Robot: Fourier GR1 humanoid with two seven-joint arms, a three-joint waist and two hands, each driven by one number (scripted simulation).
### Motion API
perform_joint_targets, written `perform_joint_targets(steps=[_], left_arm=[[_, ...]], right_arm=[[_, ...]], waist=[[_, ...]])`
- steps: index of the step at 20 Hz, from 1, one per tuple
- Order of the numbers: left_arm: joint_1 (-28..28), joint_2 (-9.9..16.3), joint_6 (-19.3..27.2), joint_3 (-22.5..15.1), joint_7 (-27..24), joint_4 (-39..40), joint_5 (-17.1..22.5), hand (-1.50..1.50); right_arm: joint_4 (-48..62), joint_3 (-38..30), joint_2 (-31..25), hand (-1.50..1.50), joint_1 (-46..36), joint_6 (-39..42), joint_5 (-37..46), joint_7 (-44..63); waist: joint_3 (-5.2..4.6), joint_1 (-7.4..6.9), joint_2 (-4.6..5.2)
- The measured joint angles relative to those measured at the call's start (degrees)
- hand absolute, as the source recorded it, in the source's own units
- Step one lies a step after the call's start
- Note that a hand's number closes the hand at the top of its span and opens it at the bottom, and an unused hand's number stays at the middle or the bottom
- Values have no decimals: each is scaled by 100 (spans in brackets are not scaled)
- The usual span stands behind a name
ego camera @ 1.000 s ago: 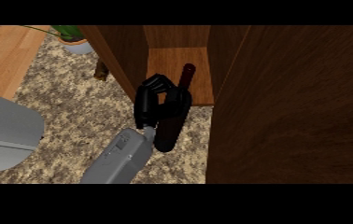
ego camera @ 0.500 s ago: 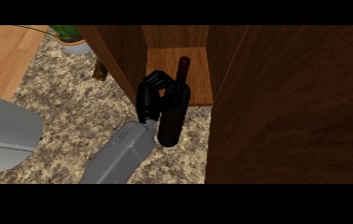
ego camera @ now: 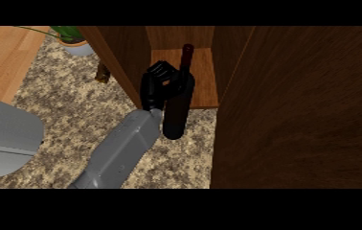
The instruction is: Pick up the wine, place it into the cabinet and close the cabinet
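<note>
Right now the left hand [ego camera: 159, 87] curls round a dark wine bottle [ego camera: 176, 104], which lies tilted, neck reaching over the open cabinet's [ego camera: 201, 87] wooden shelf and base above the speckled desk [ego camera: 63, 104]. A potted plant [ego camera: 71, 42] stands beyond.

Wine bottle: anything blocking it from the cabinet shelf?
Nothing visible. The hand is curled round the wine bottle, whose neck already reaches over the cabinet shelf. The open door stands to the right and the cabinet's left wall to the left, neither across the opening.
</note>
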State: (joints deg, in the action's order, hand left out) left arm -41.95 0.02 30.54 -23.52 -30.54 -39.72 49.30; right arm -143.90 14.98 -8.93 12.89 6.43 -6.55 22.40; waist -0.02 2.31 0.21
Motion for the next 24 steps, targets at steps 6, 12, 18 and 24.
perform_joint_targets(steps=[6,12,18,24], left_arm=[[-727,-1,-6,254,100,620,167,150],[-1379,51,23,540,139,1226,46,150],[-1932,232,376,646,114,1941,-220,-150],[-2273,245,838,491,143,2642,-614,-150]], right_arm=[[12,47,56,-150,-10,24,4,0],[17,-146,22,-150,29,137,-29,-66],[52,-68,81,-150,71,223,-27,-142],[73,105,186,-150,3,199,-6,-95]], waist=[[0,4,7],[3,-4,10],[5,54,28],[7,109,42]])
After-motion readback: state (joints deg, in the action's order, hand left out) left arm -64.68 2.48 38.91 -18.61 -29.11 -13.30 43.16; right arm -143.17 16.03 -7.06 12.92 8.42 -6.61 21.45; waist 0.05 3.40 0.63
